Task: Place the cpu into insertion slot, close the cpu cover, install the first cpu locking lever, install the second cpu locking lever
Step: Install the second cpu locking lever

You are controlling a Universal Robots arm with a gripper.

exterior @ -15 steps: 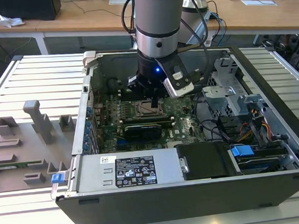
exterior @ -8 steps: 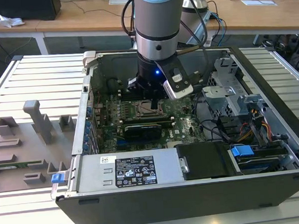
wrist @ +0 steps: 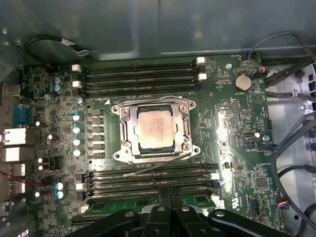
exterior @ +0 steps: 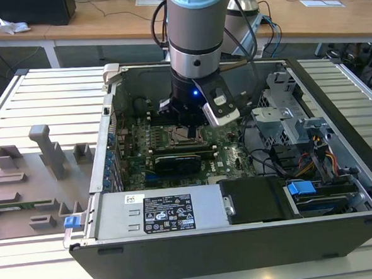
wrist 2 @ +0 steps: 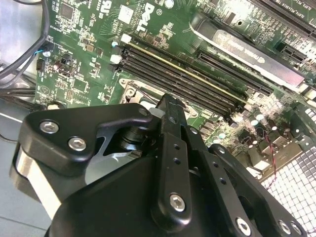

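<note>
With the cpu [wrist: 154,130] already seated under the closed cpu cover [wrist: 123,129] just ahead of the gripper [wrist: 168,217], which was shut and empty, the thin wire locking lever [wrist: 153,168] looked springy, best pressed near its free end.

Wooden desks [exterior: 103,21] behind (papers on top), slatted metal table [exterior: 51,97].
</note>
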